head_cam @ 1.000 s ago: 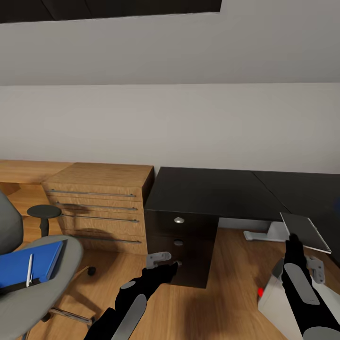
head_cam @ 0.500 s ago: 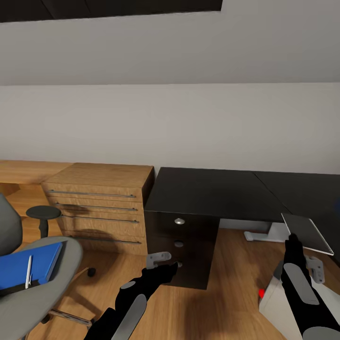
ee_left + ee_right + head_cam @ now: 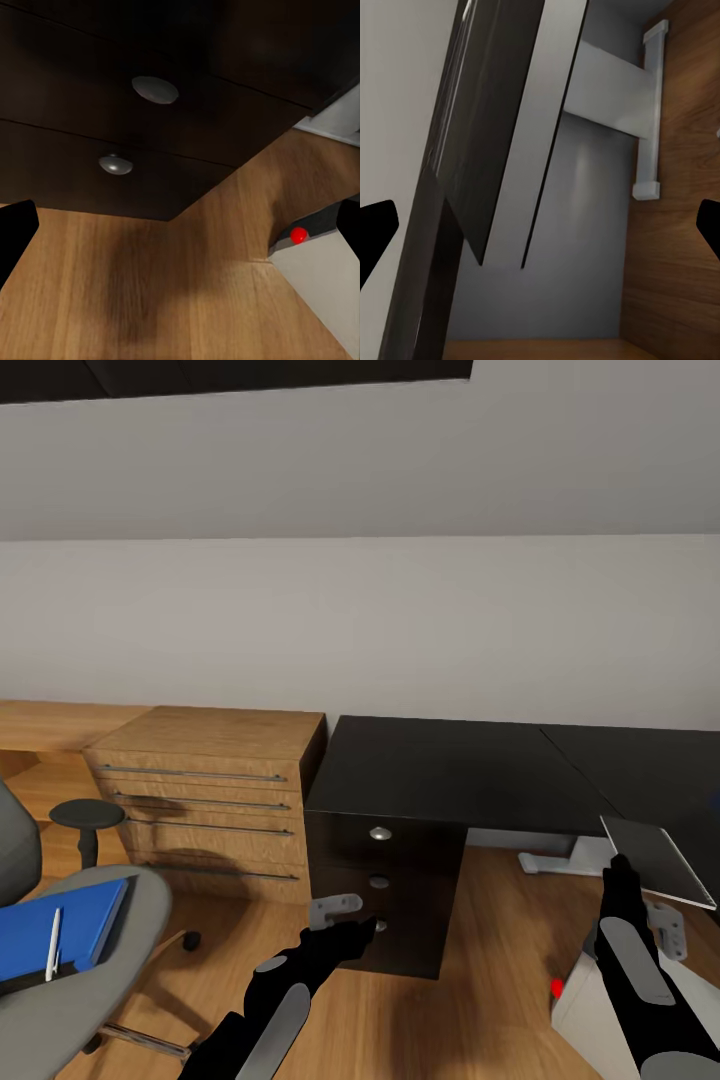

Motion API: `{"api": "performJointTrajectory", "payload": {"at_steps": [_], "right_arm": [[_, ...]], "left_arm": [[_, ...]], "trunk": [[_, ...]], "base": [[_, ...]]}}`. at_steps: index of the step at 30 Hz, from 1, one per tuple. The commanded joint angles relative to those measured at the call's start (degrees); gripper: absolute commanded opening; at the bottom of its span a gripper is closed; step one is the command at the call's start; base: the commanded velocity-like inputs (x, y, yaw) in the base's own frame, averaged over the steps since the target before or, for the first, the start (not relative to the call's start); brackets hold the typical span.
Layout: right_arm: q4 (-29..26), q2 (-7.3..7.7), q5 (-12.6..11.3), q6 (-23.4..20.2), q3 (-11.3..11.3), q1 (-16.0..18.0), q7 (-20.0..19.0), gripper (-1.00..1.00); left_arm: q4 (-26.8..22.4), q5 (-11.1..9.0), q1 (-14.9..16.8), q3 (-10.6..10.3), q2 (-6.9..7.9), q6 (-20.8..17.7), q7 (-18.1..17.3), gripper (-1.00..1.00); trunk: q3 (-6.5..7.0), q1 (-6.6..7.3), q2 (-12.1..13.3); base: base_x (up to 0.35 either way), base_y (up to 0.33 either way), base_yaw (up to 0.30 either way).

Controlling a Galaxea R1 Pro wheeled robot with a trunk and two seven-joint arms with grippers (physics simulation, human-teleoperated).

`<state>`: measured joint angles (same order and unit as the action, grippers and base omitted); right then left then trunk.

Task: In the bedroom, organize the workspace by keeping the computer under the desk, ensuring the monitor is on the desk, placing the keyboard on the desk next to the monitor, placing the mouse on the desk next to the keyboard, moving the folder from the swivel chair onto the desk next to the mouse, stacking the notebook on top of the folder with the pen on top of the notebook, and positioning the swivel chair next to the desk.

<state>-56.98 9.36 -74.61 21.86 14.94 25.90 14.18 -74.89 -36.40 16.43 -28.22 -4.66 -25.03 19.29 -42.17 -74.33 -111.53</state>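
The black-topped bench (image 3: 450,765) stood against the wall. The swivel chair (image 3: 95,950) sat off to its left, carrying a blue folder (image 3: 55,925) with the white pen (image 3: 52,943) lying on it. The left end effector (image 3: 345,920) hovered with its fingers apart by the drawer unit (image 3: 385,885). The right end effector (image 3: 640,895) clamped a flat dark panel (image 3: 660,860) above the grey computer (image 3: 600,1025).
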Motion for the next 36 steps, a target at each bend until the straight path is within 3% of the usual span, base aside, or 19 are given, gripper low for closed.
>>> {"api": "performJointTrajectory", "payload": {"at_steps": [1, 6, 17, 36], "right_arm": [[-0.1, 0.03, -0.4, 0.3, -0.1, 0.0, 0.1, 1.00], [-0.1, 0.03, -0.4, 0.3, 0.0, 0.0, 0.1, 1.00], [-0.1, 0.04, -0.4, 0.3, 0.1, 0.0, 0.1, 1.00], [-0.1, 0.92, -0.4, 0.3, 0.3, 0.0, 0.1, 1.00]], "left_arm": [[-0.1, -0.6, 0.1, -0.1, 0.01, -0.1, 0.6, 1.00], [-0.1, -0.6, 0.0, -0.1, 0.03, -0.1, 0.6, 1.00], [-0.1, -0.6, 0.1, -0.1, 0.01, -0.1, 0.6, 1.00], [0.8, -0.5, 0.0, -0.2, -0.03, -0.1, 0.5, 1.00]], "trunk": [[-0.06, 0.01, 0.0], [-0.06, 0.01, 0.0], [1.92, 2.42, 4.4], [1.92, 2.42, 4.4]], "base": [[0.007, 0.000, 0.000], [0.003, 0.000, 0.000], [0.000, 0.000, 0.000], [0.000, 0.000, 0.000]]}}
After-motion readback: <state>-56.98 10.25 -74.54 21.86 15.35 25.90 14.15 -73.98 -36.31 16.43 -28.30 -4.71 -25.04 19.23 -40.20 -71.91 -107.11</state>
